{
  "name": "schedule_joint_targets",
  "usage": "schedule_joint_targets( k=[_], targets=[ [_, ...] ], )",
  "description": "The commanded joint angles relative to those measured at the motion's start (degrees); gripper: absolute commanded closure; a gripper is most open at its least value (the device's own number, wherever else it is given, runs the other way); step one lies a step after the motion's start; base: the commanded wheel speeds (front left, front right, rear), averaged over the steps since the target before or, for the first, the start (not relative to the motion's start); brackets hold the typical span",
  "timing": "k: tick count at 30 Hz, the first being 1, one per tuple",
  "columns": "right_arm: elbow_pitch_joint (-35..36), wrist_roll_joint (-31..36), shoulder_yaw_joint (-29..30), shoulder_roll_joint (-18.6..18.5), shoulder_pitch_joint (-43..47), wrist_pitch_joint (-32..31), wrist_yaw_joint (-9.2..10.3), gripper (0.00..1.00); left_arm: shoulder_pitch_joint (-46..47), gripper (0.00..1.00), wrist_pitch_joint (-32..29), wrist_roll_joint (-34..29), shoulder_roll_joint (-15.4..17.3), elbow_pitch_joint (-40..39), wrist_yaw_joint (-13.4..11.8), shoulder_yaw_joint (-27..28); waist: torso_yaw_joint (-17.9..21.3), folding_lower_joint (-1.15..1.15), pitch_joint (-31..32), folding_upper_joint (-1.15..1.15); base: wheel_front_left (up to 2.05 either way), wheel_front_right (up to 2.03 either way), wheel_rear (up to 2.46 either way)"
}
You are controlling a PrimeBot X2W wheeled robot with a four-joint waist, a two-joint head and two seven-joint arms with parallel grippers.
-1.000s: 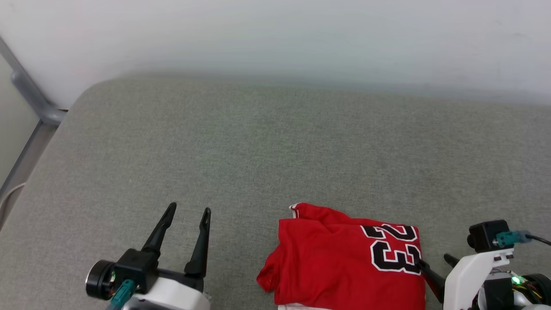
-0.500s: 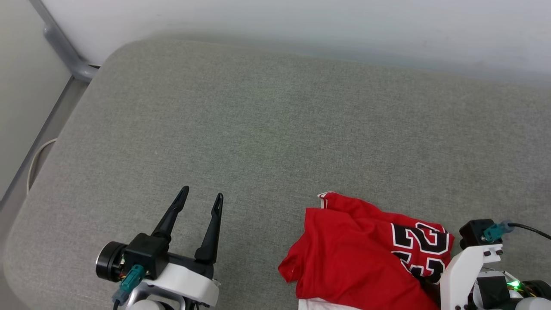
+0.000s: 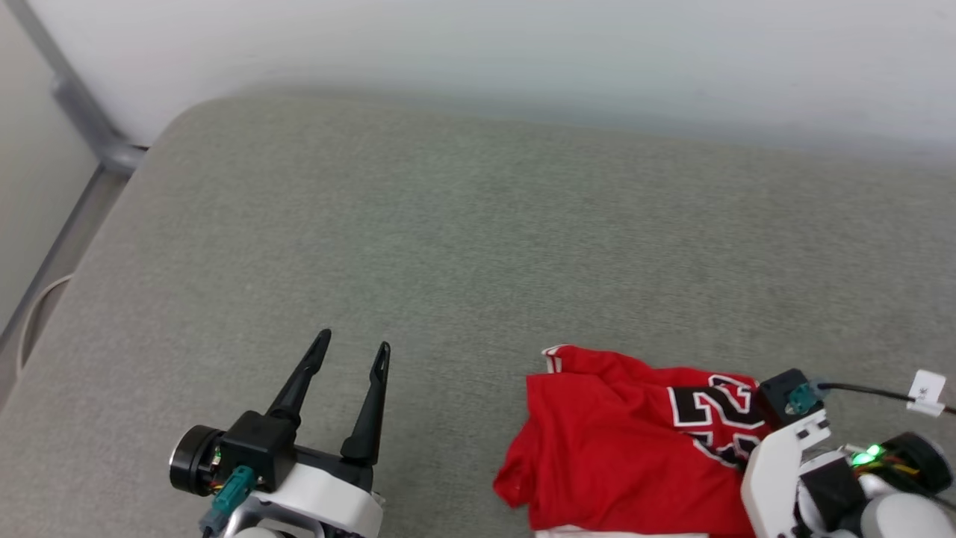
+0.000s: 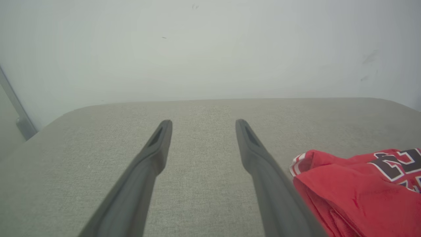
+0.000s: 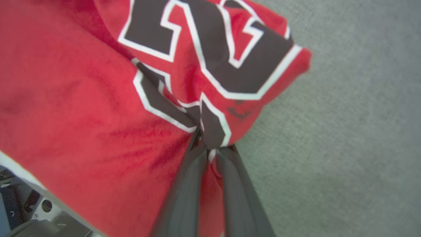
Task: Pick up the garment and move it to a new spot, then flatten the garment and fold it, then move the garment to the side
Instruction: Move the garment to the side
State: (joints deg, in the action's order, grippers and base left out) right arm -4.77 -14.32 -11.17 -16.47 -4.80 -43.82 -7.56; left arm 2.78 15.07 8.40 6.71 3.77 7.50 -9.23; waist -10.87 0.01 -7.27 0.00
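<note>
Right wrist view: right gripper (image 5: 210, 149) clenched on a bunched fold of the red jersey-style T-shirt with dark white-outlined numerals (image 5: 82, 108), presumably for lifting. Head view: shirt crumpled at the near right of the grey woven cushion (image 3: 448, 246); left gripper (image 3: 352, 345) spread, empty, well apart.

Before you, a grey-green fabric-covered bench (image 3: 463, 246) with a rounded far-left corner stretches to a plain pale wall (image 3: 485, 52) along its far edge. Off that corner you see a grey metal post (image 3: 78, 112) slanting up against the wall. Beside the bench's left edge, a pale cord (image 3: 33, 321) loops.
</note>
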Motion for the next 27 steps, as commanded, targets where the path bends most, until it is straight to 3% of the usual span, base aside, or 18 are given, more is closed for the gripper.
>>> schedule_joint_targets(
  k=[1, 9, 18, 24, 27],
  targets=[
    [1.0, 1.0, -1.7, -3.3, -1.5, 0.3, 0.14, 1.00, -0.7, 0.00, 0.1, -0.1, -0.2, -0.4, 0.0, -0.6, 2.4, -0.01, 1.1, 0.00, 0.00, 0.00, 0.00],
    [5.7, 0.4, -10.4, -19.0, -7.9, -0.6, 0.12, 1.00, -0.8, 0.00, 0.1, -0.7, -0.7, -1.4, 0.0, -3.7, 10.1, -0.01, 0.3, 0.00, 0.00, 0.00, 0.00],
    [0.2, 0.8, -11.9, -35.6, -16.3, 5.2, 0.14, 1.00, 5.0, 0.00, 0.1, -1.6, 1.2, -4.2, 0.0, -10.2, 17.0, -0.01, -8.6, 0.00, 0.00, 0.00, 0.00],
    [-6.8, -0.1, -9.0, -40.3, -19.7, 9.8, 0.13, 1.00, 9.8, 0.00, 0.1, -2.1, 2.8, -6.4, 0.0, -13.6, 18.8, -0.01, -15.5, 0.00, 0.00, 0.00, 0.00],
    [-12.1, 0.4, -5.5, -40.9, -21.2, 13.0, 0.13, 1.00, 12.6, 0.00, 0.1, -2.4, 3.7, -8.1, 0.0, -15.0, 19.6, -0.01, -19.3, 0.00, 0.00, 0.00, 0.00]
  ],
)
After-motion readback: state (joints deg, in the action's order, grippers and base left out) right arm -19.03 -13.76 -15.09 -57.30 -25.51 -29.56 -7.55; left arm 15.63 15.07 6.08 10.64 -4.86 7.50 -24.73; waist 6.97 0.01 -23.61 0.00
